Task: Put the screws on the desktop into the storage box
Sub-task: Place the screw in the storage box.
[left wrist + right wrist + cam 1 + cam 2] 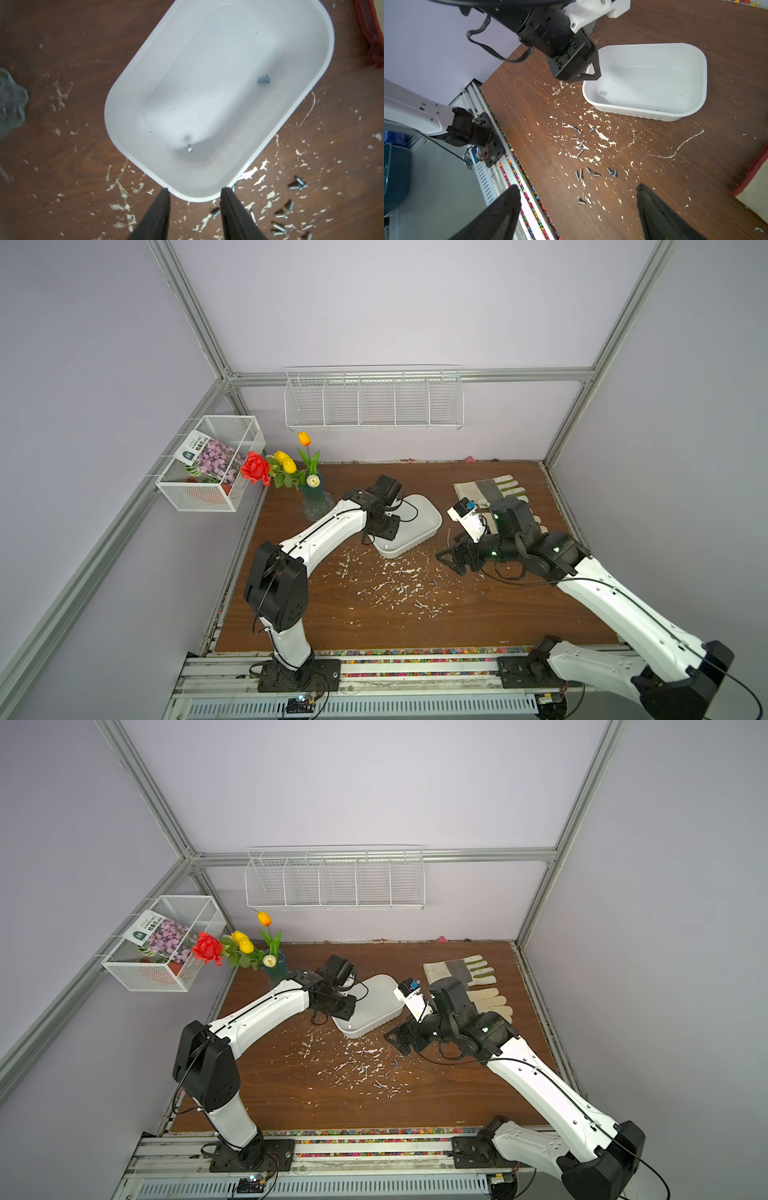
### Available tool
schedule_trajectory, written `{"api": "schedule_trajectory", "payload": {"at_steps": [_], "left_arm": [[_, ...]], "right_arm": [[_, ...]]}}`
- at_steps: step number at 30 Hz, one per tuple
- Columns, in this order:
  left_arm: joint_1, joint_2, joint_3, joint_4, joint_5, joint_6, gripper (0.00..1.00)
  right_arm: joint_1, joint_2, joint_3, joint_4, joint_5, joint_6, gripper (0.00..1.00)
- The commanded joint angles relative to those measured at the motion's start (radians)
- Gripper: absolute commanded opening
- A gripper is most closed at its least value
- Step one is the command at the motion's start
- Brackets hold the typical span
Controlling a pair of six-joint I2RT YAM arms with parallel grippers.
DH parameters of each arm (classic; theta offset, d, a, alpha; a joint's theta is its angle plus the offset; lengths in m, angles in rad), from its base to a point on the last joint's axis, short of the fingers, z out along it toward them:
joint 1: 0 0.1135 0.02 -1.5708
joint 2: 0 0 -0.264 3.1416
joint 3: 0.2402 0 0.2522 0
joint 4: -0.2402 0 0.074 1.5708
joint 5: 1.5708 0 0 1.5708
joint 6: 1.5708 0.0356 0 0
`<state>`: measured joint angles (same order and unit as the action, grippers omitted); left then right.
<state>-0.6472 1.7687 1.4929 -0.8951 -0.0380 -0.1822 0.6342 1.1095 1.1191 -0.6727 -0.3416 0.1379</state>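
Inside the white storage box (207,62) lie two screws (263,79), well apart.

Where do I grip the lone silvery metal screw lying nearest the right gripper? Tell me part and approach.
Pinch the lone silvery screw across its shank, coming straight down from above: it lies on its side on the brown wood-grain desktop, apart from the others.

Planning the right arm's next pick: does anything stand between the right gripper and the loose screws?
Nothing visible: the open right gripper faces the screws, with only bare desktop between them.
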Motion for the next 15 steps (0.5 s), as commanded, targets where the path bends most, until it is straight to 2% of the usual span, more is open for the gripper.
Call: {"api": "schedule_trajectory", "payload": {"at_steps": [1, 6, 9, 12, 15], "left_arm": [[0.001, 0.009, 0.037, -0.009, -0.006, 0.024, 0.59], [0.009, -0.039, 0.027, -0.031, 0.009, 0.029, 0.65], [0.022, -0.102, -0.025, -0.045, 0.047, 0.031, 0.79], [0.029, -0.199, -0.119, -0.022, 0.086, 0.044, 0.95], [0.031, -0.311, -0.204, 0.008, 0.114, 0.066, 1.00]], "right_arm": [[-0.005, -0.009, -0.017, -0.009, 0.014, 0.003, 0.90], [-0.005, 0.004, -0.028, -0.004, 0.058, 0.009, 0.90], [0.001, 0.029, -0.029, -0.024, 0.138, 0.015, 0.89], [0.000, 0.054, -0.031, -0.030, 0.165, 0.028, 0.89], [0.004, 0.074, -0.048, -0.016, 0.188, 0.048, 0.88]]}}
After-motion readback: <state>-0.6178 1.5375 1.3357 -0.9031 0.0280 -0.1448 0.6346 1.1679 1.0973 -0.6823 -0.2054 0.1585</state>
